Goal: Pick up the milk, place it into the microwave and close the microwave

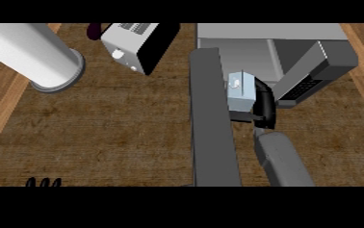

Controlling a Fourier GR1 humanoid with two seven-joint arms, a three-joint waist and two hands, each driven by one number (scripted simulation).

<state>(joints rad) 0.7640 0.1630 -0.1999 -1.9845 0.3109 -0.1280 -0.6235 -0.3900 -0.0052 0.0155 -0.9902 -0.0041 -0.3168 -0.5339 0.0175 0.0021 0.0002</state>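
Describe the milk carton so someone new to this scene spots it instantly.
Find the grey microwave at the counter's upper right, its door swung open toward the viewer. The milk carton sits at its opening, just right of that door. It is the only small pale-blue box, with the right hand curled round it.

Left robot hand (43, 183) mostly cut off at lower edge; milk (240, 93) partly hidden by right robot hand (265, 107).

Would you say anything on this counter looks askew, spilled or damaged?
Nothing stands out. The right hand holds the milk upright at the open microwave; its door hangs open, and no spill shows.
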